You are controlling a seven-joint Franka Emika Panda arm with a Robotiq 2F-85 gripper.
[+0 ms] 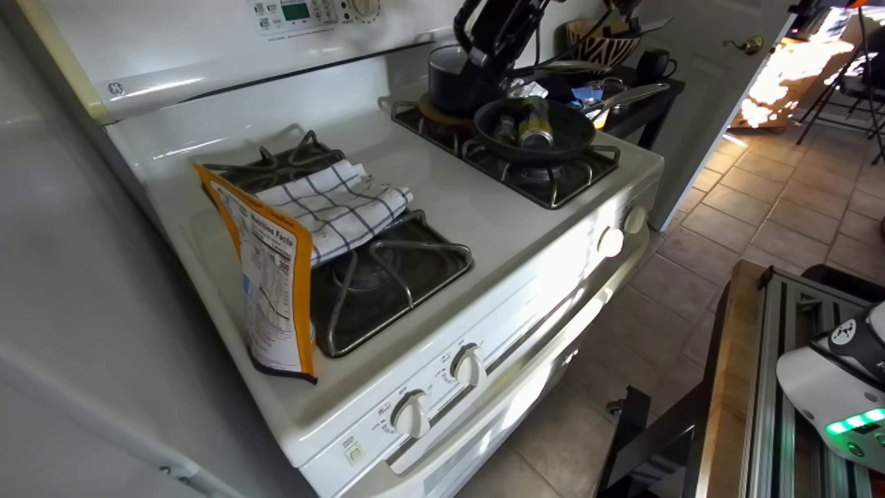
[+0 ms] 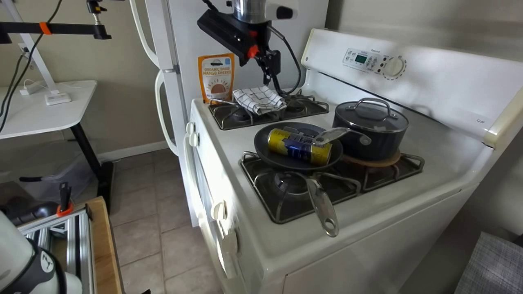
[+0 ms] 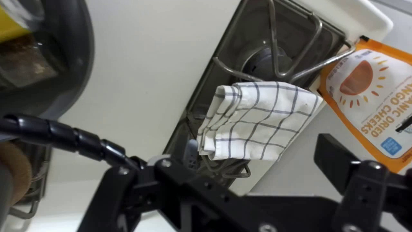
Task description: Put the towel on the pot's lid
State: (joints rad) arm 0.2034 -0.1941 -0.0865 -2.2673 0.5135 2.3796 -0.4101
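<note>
Exterior view, left to right: a snack bag [image 2: 216, 79] stands just beside the towel [image 2: 260, 100], which lies folded on the stove grate [image 3: 283, 74]; above it hangs the gripper [image 3: 259, 152], jaws spread and holding nothing, as the wrist view shows; then comes the pot [image 2: 380, 143], its lid [image 2: 371, 116] on. Reaching for the towel seems the step in hand. Next likely calls for lowering, pinching a fold without snagging the grate, then carrying it to the lid.

Folded towel [image 3: 257, 124], lidded pot [image 2: 386, 143]
White, dark-checked towel across burner grates [image 3: 274, 42]; pot dark, upright, handled lid [image 2: 367, 122] on
</note>
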